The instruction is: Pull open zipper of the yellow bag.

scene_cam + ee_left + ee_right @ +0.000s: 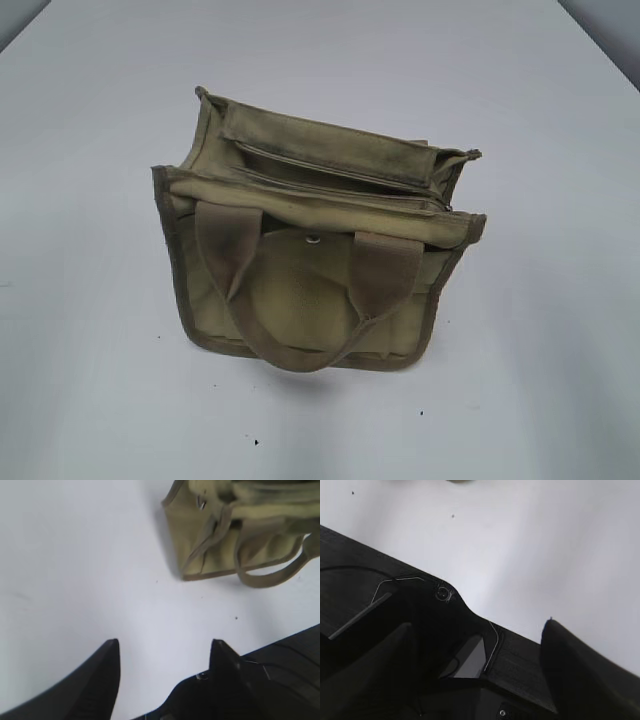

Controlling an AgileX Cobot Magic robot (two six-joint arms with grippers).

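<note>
The bag [315,265] stands alone on the white table [90,380], near the middle of the exterior view, with neither arm in that view. Nearest the camera its front handle [300,345] droops in a loop over the rounded flap [300,290], and a small silver snap [313,239] sits at the top of the flap. A few dark specks [255,441] dot the table in front of the bag. Behind the handle the top of the bag gapes, and the zipper [340,170] runs across it from left to right, ending near the right corner; whether it is drawn open I cannot tell.

In the left wrist view the left gripper [165,652] hovers over bare table, its jaws spread apart with nothing between them. The bag [215,540] lies well beyond them at the upper right, and a small metal tab [201,502] shows near its top edge.

In the right wrist view the right gripper [480,640] has its jaws wide apart and empty, above the table [545,540]. Only a sliver of the bag [457,481] shows at the top edge.
</note>
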